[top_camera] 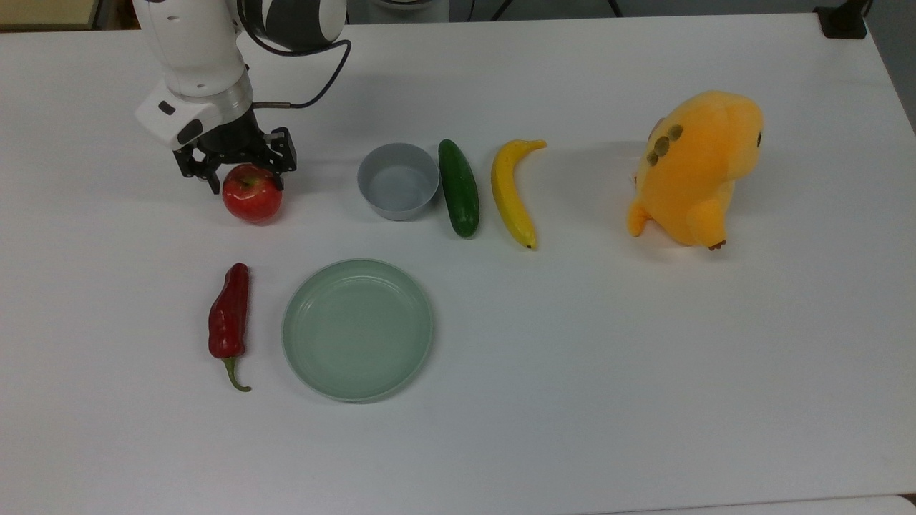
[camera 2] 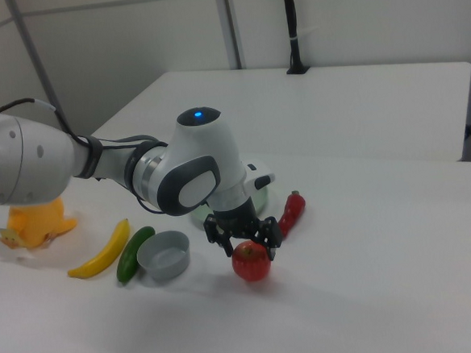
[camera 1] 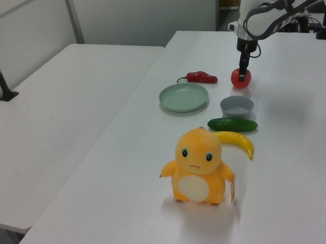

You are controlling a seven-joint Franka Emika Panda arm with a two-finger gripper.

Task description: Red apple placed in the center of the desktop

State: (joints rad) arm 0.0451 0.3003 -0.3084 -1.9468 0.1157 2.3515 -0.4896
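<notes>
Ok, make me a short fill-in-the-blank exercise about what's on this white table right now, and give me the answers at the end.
1. The robot's pincer grips the round glossy red ____.
2. In the top view, the dark green cucumber lies between the small grey bowl and the yellow ____.
3. The long dark-red chili pepper lies beside the pale green ____.
4. The orange plush toy stands on the white ____.

Answers: apple; banana; plate; table

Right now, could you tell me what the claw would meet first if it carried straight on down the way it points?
The claw points down at the round glossy red apple between its fingers, so it would press that first, against the plain white desktop the apple seems to rest on.
</notes>
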